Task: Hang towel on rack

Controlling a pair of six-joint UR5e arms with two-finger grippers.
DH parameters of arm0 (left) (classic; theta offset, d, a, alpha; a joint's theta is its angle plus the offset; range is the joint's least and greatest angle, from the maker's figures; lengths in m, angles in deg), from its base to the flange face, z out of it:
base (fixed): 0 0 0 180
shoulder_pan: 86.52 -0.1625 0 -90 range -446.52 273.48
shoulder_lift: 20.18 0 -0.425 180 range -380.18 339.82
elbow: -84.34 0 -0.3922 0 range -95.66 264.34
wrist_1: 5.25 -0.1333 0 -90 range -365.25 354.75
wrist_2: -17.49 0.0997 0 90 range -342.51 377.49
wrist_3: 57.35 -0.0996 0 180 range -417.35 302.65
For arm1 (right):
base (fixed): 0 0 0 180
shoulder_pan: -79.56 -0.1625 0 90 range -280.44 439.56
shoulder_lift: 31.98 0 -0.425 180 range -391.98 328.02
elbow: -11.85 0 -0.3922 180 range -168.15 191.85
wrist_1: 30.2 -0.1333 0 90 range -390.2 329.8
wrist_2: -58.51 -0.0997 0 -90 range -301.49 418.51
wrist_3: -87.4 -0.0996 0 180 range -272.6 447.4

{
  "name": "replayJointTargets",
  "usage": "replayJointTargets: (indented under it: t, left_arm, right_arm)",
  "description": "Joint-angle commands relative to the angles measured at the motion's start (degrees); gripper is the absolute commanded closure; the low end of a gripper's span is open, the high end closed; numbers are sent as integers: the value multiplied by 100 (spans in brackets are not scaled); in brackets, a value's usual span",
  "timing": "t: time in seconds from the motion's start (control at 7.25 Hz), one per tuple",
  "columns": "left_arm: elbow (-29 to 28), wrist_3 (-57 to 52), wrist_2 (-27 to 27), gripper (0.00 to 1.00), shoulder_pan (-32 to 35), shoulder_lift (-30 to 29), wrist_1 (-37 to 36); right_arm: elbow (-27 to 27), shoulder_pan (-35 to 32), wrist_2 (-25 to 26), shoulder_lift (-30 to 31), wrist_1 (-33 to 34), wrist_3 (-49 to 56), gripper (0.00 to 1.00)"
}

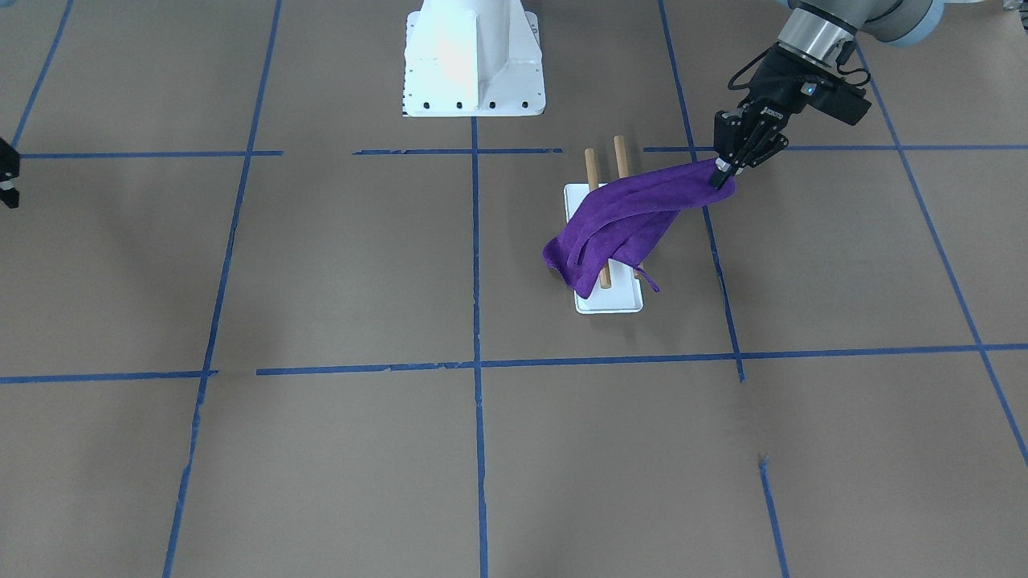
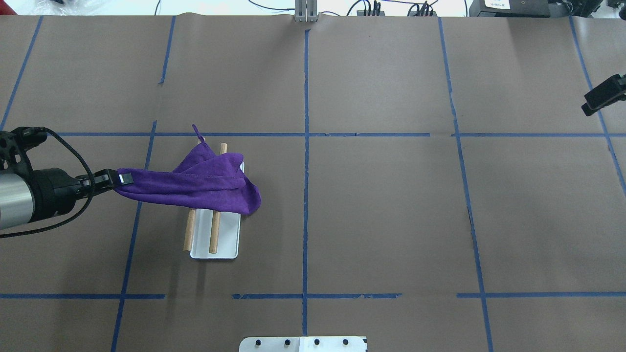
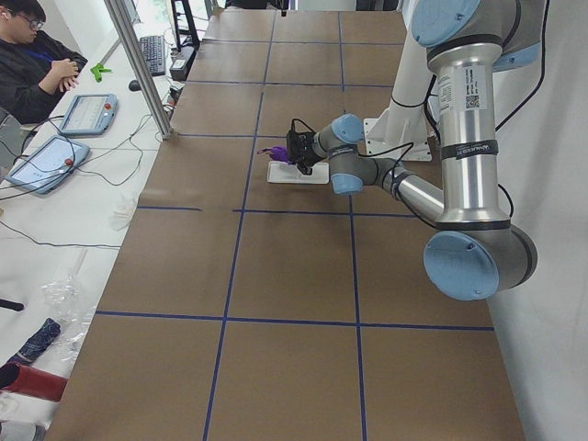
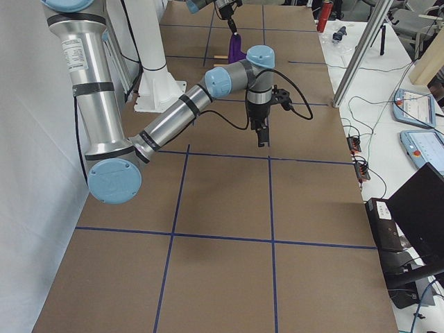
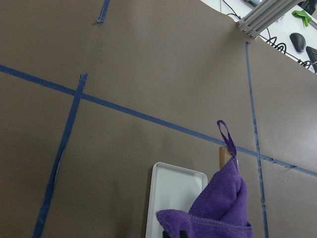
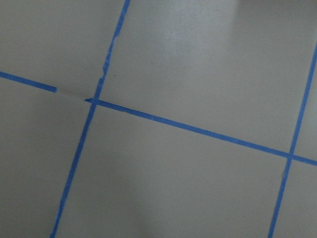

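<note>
The purple towel (image 1: 618, 225) lies across both wooden dowels (image 1: 592, 164) of the rack, whose white base (image 1: 610, 302) rests on the table. My left gripper (image 1: 724, 172) is shut on one towel corner and holds it stretched out past the rack's side. The overhead view shows the left gripper (image 2: 122, 177), the towel (image 2: 195, 186), and its far end hanging over the base (image 2: 227, 239). The left wrist view shows the towel (image 5: 218, 210), its loop (image 5: 225, 134) and the base (image 5: 173, 193). My right gripper (image 2: 604, 95) is far away at the table's edge; I cannot tell its state.
The white robot pedestal (image 1: 472, 60) stands behind the rack. Blue tape lines (image 1: 475, 265) grid the brown table. An operator (image 3: 32, 64) sits beyond the table's far side with tablets. The right wrist view shows only table and tape.
</note>
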Motion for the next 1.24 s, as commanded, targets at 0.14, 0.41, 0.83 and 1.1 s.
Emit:
replayJointTargets:
  t: [0.14,0.41,0.83,1.1]
  left_arm:
    - [-275,-5,7,100,-73,-22,0]
    - [-485,-241,357,100,-214,-22,0]
    - [-592,-251,376,1,-205,-13,9]
    - [-610,-730,271,0,-135,83,-139]
  right_arm:
    - [-929,-843,-33,375,-90,1418,0]
    - [-1028,-969,-85,437,-98,1448,0]
    - [-1369,-986,-261,446,-98,1421,0]
    - [-1397,-995,-261,455,-98,1422,0]
